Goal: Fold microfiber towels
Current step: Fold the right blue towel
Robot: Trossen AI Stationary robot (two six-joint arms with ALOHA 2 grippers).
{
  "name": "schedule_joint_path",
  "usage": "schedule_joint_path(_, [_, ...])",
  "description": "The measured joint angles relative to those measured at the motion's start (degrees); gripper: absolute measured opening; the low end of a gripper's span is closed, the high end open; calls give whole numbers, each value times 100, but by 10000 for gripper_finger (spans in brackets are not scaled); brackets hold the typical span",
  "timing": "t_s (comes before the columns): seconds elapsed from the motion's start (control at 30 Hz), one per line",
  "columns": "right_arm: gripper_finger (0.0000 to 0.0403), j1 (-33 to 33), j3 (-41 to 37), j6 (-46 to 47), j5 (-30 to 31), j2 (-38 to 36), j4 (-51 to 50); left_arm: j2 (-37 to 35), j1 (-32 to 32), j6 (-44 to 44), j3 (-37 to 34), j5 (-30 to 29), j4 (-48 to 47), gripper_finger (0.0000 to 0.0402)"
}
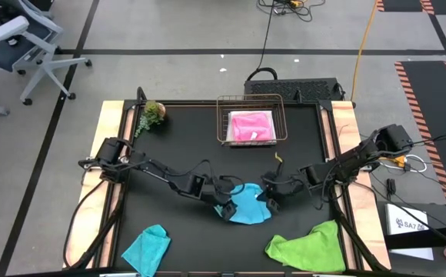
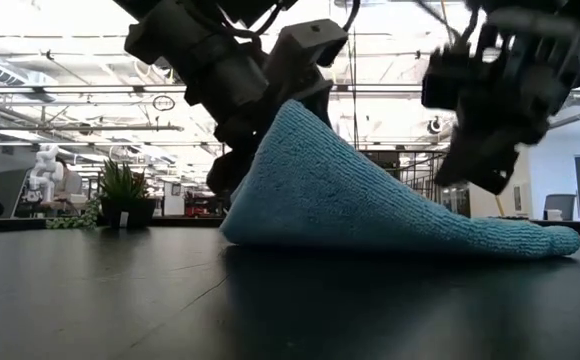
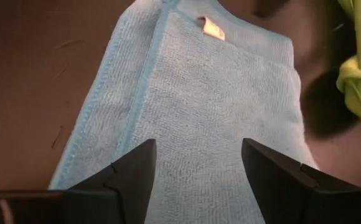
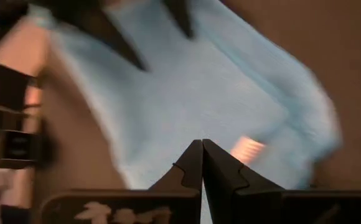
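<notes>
High view, sky blue towel: the sky blue towel lies at the table's middle, partly folded, between the 2 grippers and touching or nearly touching both.
High view, left gripper: the left gripper sits at the towel's left edge; the towel lies to its right, toward the other arm.
High view, right gripper: the right gripper sits at the towel's right edge, about as near as the left.
High view, other cloths: the hot pink towel lies folded in the wire basket at the far side; the teal towel and lime green towel lie loose at the near edge, well apart from both grippers.

Low view, towel shape: the cloth stands up in a peak under one gripper and slopes down flat to the other side, so its long axis runs from arm to arm.

Left wrist view, jaws: the left fingers stand spread apart with the towel between and beyond them, nothing pinched; released.
Left wrist view, seam: a hemmed edge runs away from the gripper, so the fold line lies lengthwise ahead of it.

Right wrist view, jaws: the right fingers are pressed tip to tip over the blue cloth; I cannot tell whether any fabric is caught.

Judgement, coming move: both arms are equally near; smoothing or the next fold likely turns on that arm-to-arm axis.
</notes>
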Motion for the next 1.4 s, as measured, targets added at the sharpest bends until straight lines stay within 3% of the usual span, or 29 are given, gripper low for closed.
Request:
schedule_joint_path(0.13, [0, 154, 277, -393, 179, 2, 755, 0, -41, 108, 0, -77, -237, 239])
schedule_joint_path(0.27, [0, 173, 742, -951, 304, 134, 599, 0, -43, 85, 0, -306, -521, 239])
schedule_joint_path(0.6, [0, 444, 1566, -1044, 234, 1750, 588, 0, 2, -76, 0, -331, -490, 239])
schedule_joint_path(0.8, [0, 470, 2048, -992, -48, 2588, 1138, 0, -28, -145, 0, -330, -499, 239])
schedule_joint_path(1.4, [0, 878, 2155, -793, 180, 3322, 1253, 2, 240, -371, -2, -741, -1217, 239])
